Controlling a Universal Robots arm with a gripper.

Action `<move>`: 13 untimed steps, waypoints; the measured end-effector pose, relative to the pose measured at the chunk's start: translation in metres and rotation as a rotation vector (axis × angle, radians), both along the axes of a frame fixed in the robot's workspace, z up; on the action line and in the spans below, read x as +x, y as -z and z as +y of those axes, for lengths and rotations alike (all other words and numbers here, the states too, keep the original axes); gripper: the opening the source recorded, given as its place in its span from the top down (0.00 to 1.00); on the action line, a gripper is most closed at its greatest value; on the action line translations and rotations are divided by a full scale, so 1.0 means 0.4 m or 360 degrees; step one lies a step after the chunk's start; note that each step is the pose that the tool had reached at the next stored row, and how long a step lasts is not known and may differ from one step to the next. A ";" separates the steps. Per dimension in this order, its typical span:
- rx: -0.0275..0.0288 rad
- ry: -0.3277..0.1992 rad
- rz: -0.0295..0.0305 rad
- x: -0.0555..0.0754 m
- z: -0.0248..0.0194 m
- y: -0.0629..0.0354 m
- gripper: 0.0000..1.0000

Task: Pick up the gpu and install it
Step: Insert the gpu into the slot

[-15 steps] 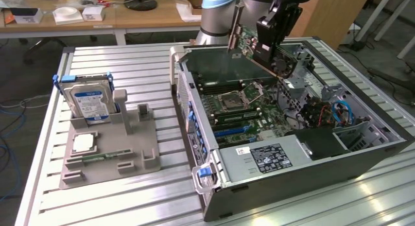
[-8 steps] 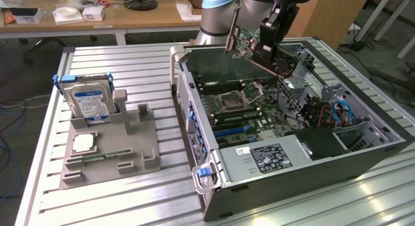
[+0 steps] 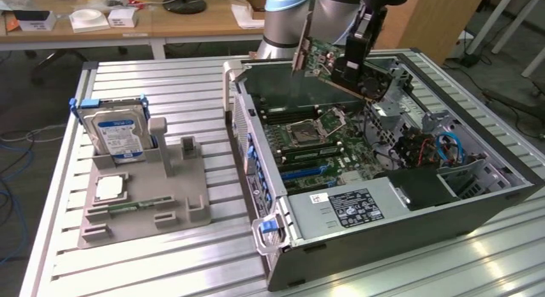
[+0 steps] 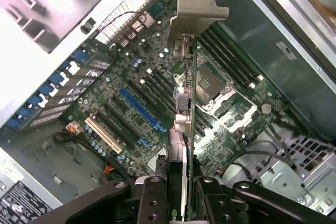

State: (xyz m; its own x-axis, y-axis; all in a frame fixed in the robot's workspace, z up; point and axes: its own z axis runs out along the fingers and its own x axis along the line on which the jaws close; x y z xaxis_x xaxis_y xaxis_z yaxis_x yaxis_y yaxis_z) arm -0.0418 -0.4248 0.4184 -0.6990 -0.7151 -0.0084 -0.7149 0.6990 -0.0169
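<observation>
The gpu (image 3: 323, 59) hangs tilted in the air over the far side of the open computer case (image 3: 341, 211), its silvery bracket toward the exterior view's left. My gripper (image 3: 351, 68) is shut on the card's upper edge. In the wrist view the gpu (image 4: 188, 103) is seen edge-on, its metal bracket (image 4: 197, 6) at the top of the picture, with my gripper (image 4: 181, 184) clamped on the card between two black fingers (image 4: 152, 195). Below lies the motherboard (image 4: 126, 93) with a long blue slot (image 4: 142, 109); the card is well above it and touches nothing.
A silver hard drive (image 3: 119, 134) with a blue-white label stands in a grey fixture (image 3: 175, 201) at the exterior view's left, with a narrow green memory stick (image 3: 127, 206) lying in it. Case walls, the processor socket (image 3: 305, 132) and cables (image 3: 447, 150) surround the slot area.
</observation>
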 end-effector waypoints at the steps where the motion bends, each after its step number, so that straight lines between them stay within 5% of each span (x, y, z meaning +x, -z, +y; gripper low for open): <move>1: 0.00001 -0.0028 0.00001 0.000 0.000 0.001 0.73; 13: 0.00000 -0.0368 0.00001 0.000 0.000 0.007 0.73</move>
State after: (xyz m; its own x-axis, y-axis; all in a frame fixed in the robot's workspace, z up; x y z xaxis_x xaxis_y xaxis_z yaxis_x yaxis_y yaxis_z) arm -0.0417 -0.4248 0.4158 -0.5165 -0.8563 -0.0084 -0.8561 0.5165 -0.0169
